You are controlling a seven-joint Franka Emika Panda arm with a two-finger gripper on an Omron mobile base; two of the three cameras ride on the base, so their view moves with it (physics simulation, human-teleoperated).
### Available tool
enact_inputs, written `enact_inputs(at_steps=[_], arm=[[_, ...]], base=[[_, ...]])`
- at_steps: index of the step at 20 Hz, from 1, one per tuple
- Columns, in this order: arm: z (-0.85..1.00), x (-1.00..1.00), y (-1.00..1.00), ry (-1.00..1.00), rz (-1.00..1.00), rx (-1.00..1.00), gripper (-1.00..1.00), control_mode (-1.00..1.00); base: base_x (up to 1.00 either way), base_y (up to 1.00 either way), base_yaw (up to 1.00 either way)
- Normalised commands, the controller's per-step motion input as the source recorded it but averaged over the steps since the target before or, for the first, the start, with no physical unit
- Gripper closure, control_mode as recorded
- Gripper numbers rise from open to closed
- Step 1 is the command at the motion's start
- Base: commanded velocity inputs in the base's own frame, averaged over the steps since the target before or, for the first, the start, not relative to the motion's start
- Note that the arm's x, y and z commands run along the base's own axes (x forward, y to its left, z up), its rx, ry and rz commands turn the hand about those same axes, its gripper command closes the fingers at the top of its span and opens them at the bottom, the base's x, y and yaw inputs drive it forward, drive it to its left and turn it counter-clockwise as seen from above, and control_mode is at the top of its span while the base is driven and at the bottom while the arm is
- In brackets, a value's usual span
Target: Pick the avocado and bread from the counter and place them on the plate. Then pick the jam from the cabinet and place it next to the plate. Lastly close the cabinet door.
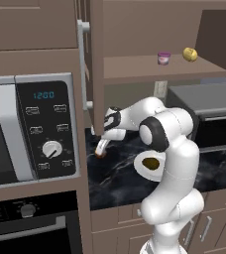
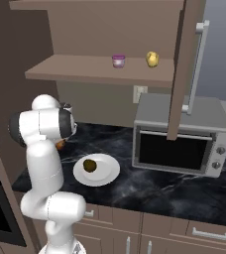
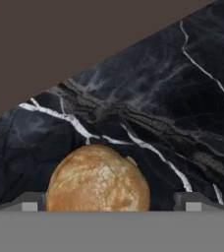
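The light, crusty round orange-brown bread (image 3: 98, 178) on the black marble worktop (image 3: 173, 108) sits between wide-open jaws, best pinched gently across its middle.

Bread (image 3: 98, 178) golden-brown, mottled. Counter (image 3: 182, 108) black, white-veined. Plate (image 2: 107, 174) white. Avocado (image 2: 89, 165) olive-brown. Jam (image 2: 118, 61) pink, purple-lidded.

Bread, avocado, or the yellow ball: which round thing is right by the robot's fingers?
The bread, the orange-brown lump on the black counter, sits between the open fingers. The avocado lies on the plate; the yellow ball is up in the cabinet.
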Motion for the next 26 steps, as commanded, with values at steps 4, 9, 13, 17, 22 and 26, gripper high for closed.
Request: enact_inputs(at_steps=[4,9,13,17,22,26], arm=[[-0.34,0.0,0.17,0.0,0.0,0.0,1.0,-1.0],[-0.18,0.0,0.02,0.0,0.0,0.01,1.0,-1.0],[0.09,0.0,-0.21,0.0,0.0,0.03,1.0,-1.0],[0.26,0.0,-0.49,0.0,0.0,0.0,1.0,-1.0],[0.35,-0.07,-0.65,0.0,0.0,0.0,1.0,-1.0],[0.34,-0.18,-0.67,0.0,0.0,0.0,1.0,-1.0]], base=[[0.0,0.0,0.0],[0.0,0.0,0.0],[0.0,0.0,0.0],[0.0,0.0,0.0],[0.0,0.0,0.0],[0.0,0.0,0.0]])
